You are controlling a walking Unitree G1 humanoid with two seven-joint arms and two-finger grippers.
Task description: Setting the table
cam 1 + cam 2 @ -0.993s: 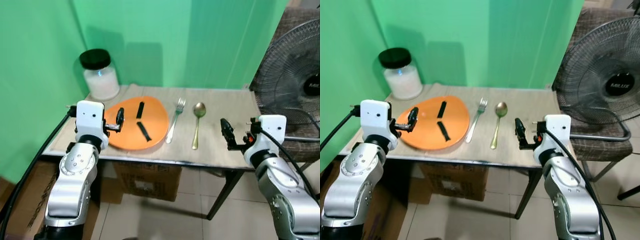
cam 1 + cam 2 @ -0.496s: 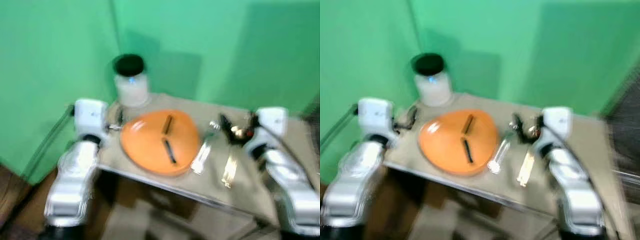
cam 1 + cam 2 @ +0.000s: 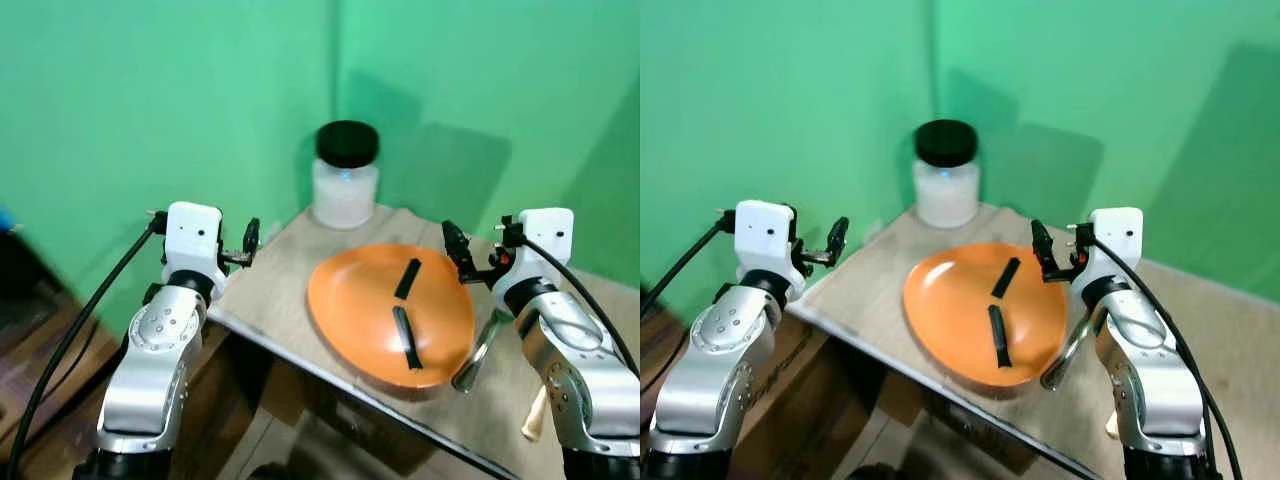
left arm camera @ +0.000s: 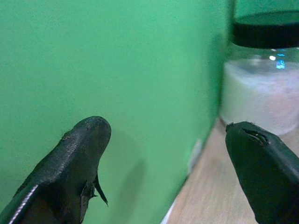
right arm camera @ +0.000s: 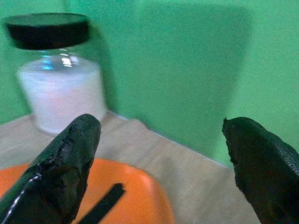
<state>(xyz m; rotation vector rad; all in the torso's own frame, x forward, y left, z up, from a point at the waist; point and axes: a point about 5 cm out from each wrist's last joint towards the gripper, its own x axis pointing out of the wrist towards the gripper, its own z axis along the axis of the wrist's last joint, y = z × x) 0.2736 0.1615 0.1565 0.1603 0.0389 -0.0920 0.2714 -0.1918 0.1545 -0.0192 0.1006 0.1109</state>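
Plate (image 3: 390, 315) sits mid-worktop (image 3: 265, 290) as the place setting, jar (image 3: 345, 175) at its 11 o'clock. Both grippers, left (image 3: 248, 243) and right (image 3: 455, 250), hover with jaws apart, empty, ready.

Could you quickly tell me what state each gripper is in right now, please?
Left gripper: jaws open, holding nothing.
Right gripper: jaws open, holding nothing.
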